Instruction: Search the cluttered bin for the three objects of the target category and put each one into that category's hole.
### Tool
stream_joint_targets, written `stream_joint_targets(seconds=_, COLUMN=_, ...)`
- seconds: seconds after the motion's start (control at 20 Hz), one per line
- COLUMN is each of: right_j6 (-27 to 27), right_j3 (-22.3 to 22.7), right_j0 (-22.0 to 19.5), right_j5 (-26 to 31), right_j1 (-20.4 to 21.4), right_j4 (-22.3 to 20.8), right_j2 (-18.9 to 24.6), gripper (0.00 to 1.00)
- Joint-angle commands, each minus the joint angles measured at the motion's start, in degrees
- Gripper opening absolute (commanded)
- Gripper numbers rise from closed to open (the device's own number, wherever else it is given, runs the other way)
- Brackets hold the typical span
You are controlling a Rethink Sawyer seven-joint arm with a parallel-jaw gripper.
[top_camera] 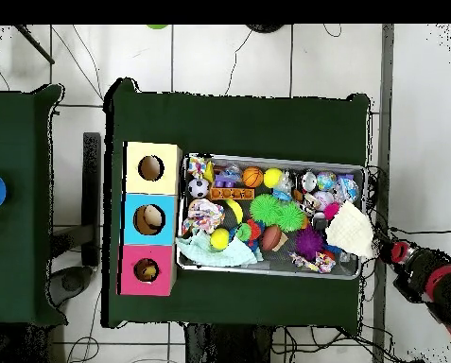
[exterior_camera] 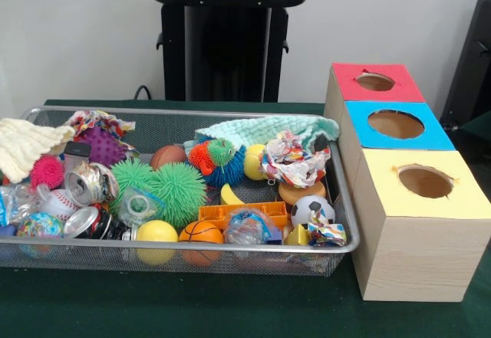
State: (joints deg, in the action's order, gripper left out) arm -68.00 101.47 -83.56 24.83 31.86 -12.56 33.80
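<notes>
The gripper [top_camera: 396, 251] (finger state impossible to tell) sits off the table, at four o'clock from the cluttered bin [top_camera: 271, 270], apart from it.

We count one bin [exterior_camera: 192, 113] and three boxes: red [exterior_camera: 367, 93], blue [exterior_camera: 368, 128], yellow [exterior_camera: 383, 192], each with one hole. In the bin we see two green pom balls [exterior_camera: 180, 191], two crushed cans [exterior_camera: 86, 185], one basketball [exterior_camera: 201, 233] and one soccer ball [exterior_camera: 311, 209].

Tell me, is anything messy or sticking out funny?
Yes. A cream knit cloth hangs over the bin's left rim in the front view instead of lying inside. A crushed can lies among the toys. The boxes stand in a neat row.
</notes>
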Motion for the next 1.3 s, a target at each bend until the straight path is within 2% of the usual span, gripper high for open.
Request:
stream_joint_targets(seconds=0.05, right_j6=17.74, right_j3=-6.19, right_j0=-2.74, right_j5=25.02, right_j1=-2.92, right_j4=-2.70, right_j2=5.35, gripper=1.00)
stream_joint_targets(seconds=0.2, right_j6=14.90, right_j3=-6.09, right_j0=-1.89, right_j5=23.75, right_j1=-2.66, right_j4=-3.12, right_j2=5.08, gripper=1.00)
stream_joint_targets(seconds=0.35, right_j6=11.63, right_j3=-4.00, right_j0=-1.17, right_j5=21.25, right_j1=-2.92, right_j4=-3.92, right_j2=5.81, gripper=1.00)
stream_joint_targets(seconds=0.6, right_j6=5.32, right_j3=3.31, right_j0=0.13, right_j5=14.32, right_j1=-3.49, right_j4=-5.87, right_j2=5.82, gripper=1.00)
stream_joint_targets(seconds=0.8, right_j6=1.45, right_j3=7.17, right_j0=1.54, right_j5=9.34, right_j1=-3.11, right_j4=-6.84, right_j2=5.87, gripper=1.00)
stream_joint_targets(seconds=1.3, right_j6=-5.18, right_j3=11.90, right_j0=5.72, right_j5=-0.02, right_j1=-3.15, right_j4=-7.75, right_j2=4.14, gripper=1.00)
